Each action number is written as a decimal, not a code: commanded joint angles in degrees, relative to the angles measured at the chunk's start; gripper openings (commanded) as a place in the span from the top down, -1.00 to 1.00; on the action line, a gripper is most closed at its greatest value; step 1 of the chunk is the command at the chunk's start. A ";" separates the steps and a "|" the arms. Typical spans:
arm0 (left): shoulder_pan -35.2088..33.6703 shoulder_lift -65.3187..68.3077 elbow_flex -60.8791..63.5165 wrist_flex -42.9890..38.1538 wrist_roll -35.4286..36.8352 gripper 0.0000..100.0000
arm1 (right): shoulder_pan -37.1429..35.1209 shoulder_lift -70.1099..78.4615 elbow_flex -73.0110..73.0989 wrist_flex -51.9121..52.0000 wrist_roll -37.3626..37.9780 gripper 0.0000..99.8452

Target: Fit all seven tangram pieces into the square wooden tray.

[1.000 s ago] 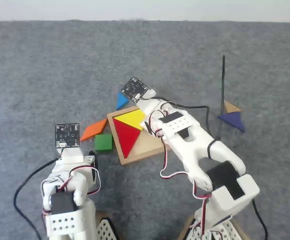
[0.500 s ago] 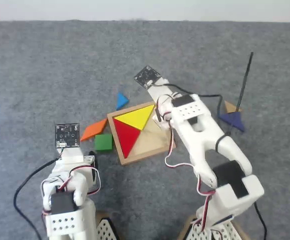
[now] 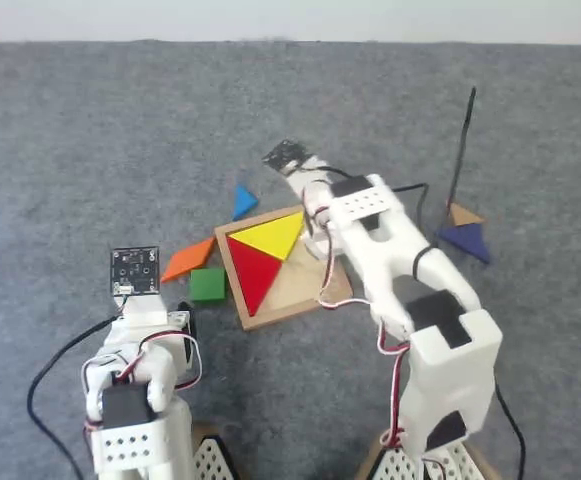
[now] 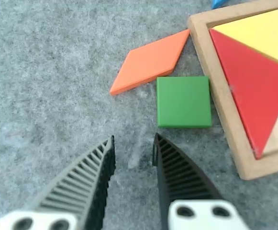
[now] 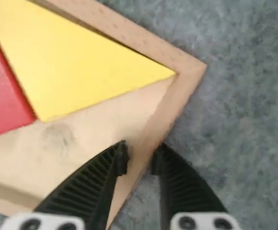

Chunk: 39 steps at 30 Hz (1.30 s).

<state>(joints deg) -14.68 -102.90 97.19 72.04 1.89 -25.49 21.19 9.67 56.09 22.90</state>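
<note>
Square wooden tray (image 3: 295,280) lies on the grey surface (image 3: 90,130) and holds 2 touching pieces: a yellow triangle (image 3: 268,236) and a red triangle (image 3: 255,272). The right claw (image 5: 138,155) hangs over the tray's rim, narrowly parted and empty. The left claw (image 4: 133,153), also narrowly parted, sits near the green square (image 4: 183,101).

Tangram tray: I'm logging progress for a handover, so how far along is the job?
Done: the yellow triangle and red triangle lie in the tray. In hand: nothing; the right gripper hangs open over the tray's corner, the left gripper open over the carpet. Left: the orange parallelogram, green square, blue triangle, purple triangle and tan triangle lie outside.
</note>
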 commanded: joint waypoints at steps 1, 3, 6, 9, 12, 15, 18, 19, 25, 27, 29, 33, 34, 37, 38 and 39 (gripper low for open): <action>-0.26 -1.14 -0.75 0.26 0.62 0.74 | 5.58 -0.31 -1.93 1.54 -0.53 0.95; -0.26 -1.14 -0.75 0.26 0.62 0.74 | 8.13 -0.57 -1.93 1.98 -0.44 0.96; -0.26 -1.14 -0.75 0.26 0.62 0.74 | 12.18 -2.07 -1.93 2.24 -0.18 0.97; -0.26 -1.14 -0.75 0.26 0.62 0.74 | 16.40 -4.00 -1.93 1.80 0.00 0.97; -0.26 -1.14 -0.75 0.26 0.62 0.74 | 17.80 -5.49 -2.02 1.80 1.32 0.97; -0.26 -1.14 -0.75 0.26 0.62 0.74 | 17.71 -6.37 -1.93 2.15 0.97 0.96; -0.26 -1.14 -0.75 0.26 0.62 0.74 | 17.98 -7.87 -1.76 2.33 0.79 0.96; -0.26 -1.14 -0.75 0.26 0.62 0.74 | 18.07 -8.40 -1.67 2.42 -0.18 0.96; -0.26 -1.14 -0.75 0.26 0.62 0.74 | 17.71 -11.47 -1.85 5.05 -0.70 0.96; -0.26 -1.14 -0.75 0.26 0.62 0.74 | 17.71 -12.26 -1.67 5.05 -0.62 0.95; -0.26 -1.14 -0.75 0.26 0.62 0.74 | 17.71 -12.53 -1.58 5.05 -0.62 0.86; -0.26 -1.14 -0.75 0.26 0.62 0.74 | 17.71 -11.56 -1.58 5.05 -0.97 0.68; -0.26 -1.14 -0.75 0.26 0.62 0.74 | 17.89 -11.38 -1.58 5.14 -0.97 0.66; -0.26 -1.14 -0.75 0.26 0.62 0.74 | 18.15 -11.12 -1.58 5.93 -0.97 0.66; -0.26 -1.14 -0.75 0.26 0.62 0.74 | 18.15 -11.12 -1.58 6.64 -1.05 0.66; -0.26 -1.14 -0.75 0.26 0.62 0.74 | 18.15 -11.21 -1.58 7.52 -1.05 0.66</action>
<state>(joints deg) -14.68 -102.90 97.19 72.04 1.89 -8.00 13.01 9.58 61.01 21.93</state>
